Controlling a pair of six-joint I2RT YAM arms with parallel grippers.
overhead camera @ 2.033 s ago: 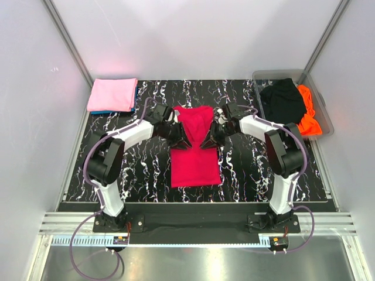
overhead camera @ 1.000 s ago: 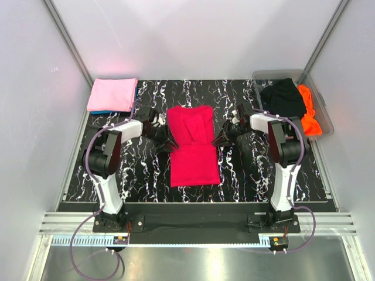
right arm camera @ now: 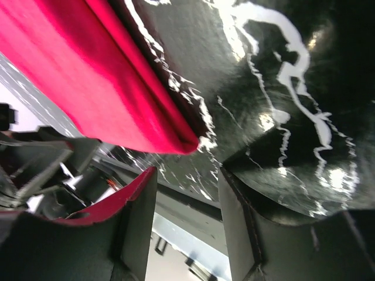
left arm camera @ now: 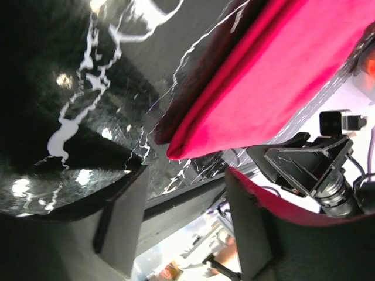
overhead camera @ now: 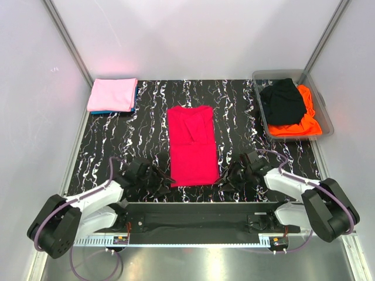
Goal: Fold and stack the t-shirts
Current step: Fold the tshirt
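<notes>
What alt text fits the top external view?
A crimson-red t-shirt, folded, lies mid-table; the left gripper and right gripper, both open, flank its near corners. Pink t-shirt far left; black t-shirt and orange t-shirt in a bin.

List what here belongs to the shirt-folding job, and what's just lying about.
Job: red shirt, flat mid-table; pink shirt, folded, lying on a blue shirt; black shirt and orange shirt, bunched in the bin.
Lying about: the bin itself; the table.
</notes>
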